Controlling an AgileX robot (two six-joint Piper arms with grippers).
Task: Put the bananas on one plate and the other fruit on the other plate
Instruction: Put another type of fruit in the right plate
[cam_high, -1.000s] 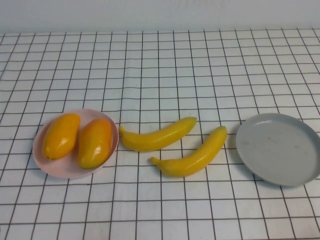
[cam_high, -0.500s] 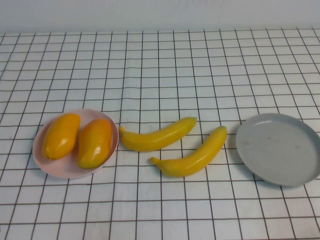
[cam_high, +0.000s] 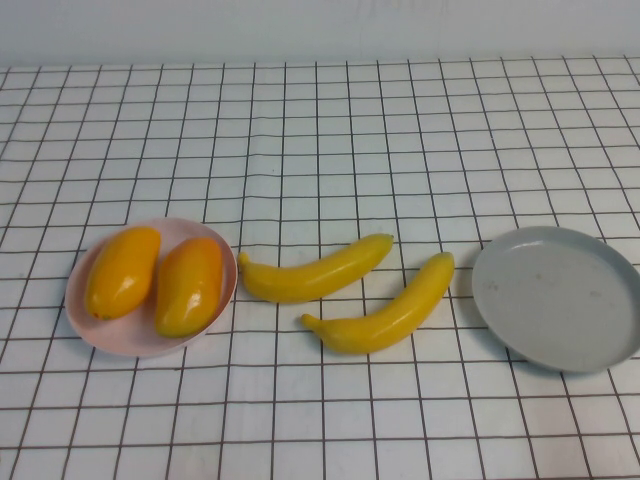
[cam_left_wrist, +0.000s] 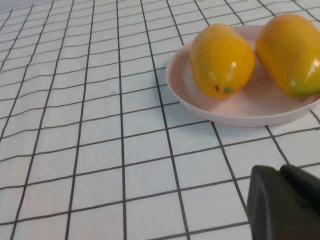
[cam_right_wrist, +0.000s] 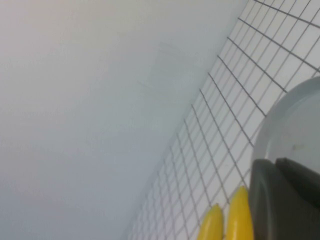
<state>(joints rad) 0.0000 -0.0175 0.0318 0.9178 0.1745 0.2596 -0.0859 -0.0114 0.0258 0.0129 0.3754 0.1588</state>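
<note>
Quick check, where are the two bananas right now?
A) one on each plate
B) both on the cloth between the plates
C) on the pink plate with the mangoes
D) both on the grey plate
B: both bananas lie on the checked cloth, between the pink plate holding the two mangoes and the bare grey plate.

Glossy smooth plastic-looking orange fruits (cam_high: 155, 277) on matt pale pink plate (cam_high: 85, 325), smooth yellow plastic-looking bananas (cam_high: 350, 285) with soft sheen, matt grey plate (cam_high: 560, 298) faintly speckled, slightly wrinkled white grid-printed cloth over counter (cam_high: 320, 140).
</note>
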